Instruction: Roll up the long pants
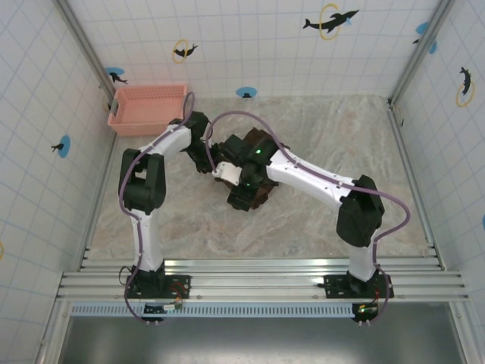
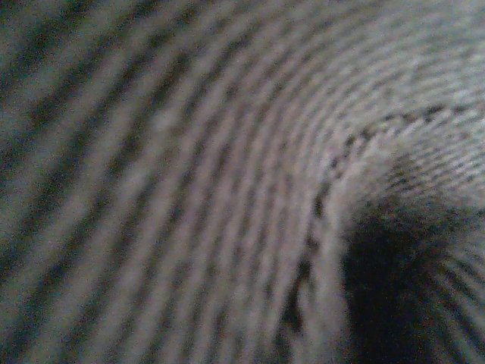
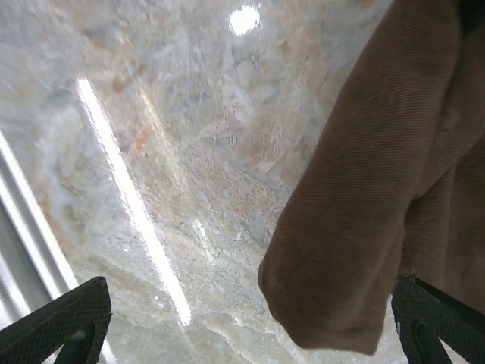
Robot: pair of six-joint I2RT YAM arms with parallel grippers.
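Trousers: the long pants lie as a bunched dark brown heap near the middle of the marble table, well apart from the pink basket at the far left corner. From above, the heap looks compact rather than spread flat. Much of it is hidden under 2 arms that meet over it, so I cannot tell how much is rolled.

The left gripper is down at the heap's left side. Its wrist camera sits so close that it gives a blur of fine ribbed weave, with 1 stitched seam curving past a dark hollow. I cannot tell whether this gripper is spread or pinching.

The right gripper is spread wide, its 2 black textured fingers at the bottom corners of its wrist view. A rounded fold of brown cloth reaches down between them, close to the finger at the lower right. Whether it touches that finger is unclear. Nothing is pinched in this gripper.

Judgement: the cloth looks soft, limp and light, with a ribbed surface that should give the pads some bite. It will likely sag and loosen if held at 1 point. Better holds seem to be the thick rounded fold or a seamed edge, taken at both ends of the roll together.
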